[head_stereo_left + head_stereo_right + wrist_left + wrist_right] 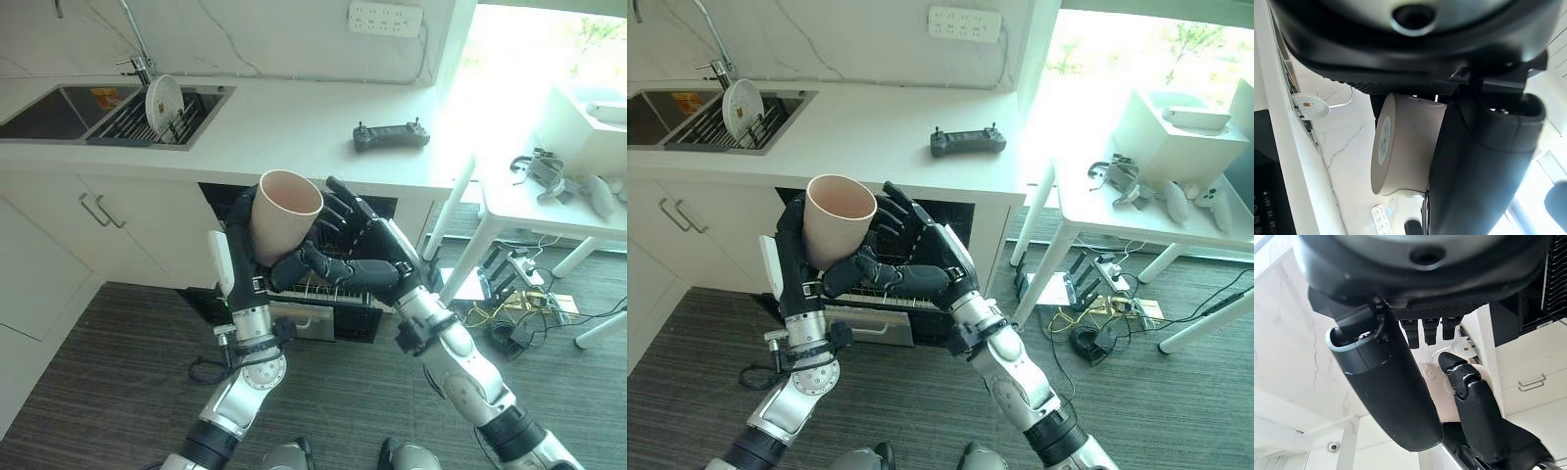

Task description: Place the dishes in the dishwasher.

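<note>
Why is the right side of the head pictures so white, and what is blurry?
In the left eye view, daylight from the window washes out the countertop edge and the side table. In the left wrist view, the left hand sits too close and blurs, while the cup stays fairly clear.

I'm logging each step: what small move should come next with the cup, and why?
Probably pass the cup from the left hand to the right hand. The left hand grips it upright above the rack, with the right hand open beside it, ready to take it before it comes down, likely turned mouth-down.
</note>
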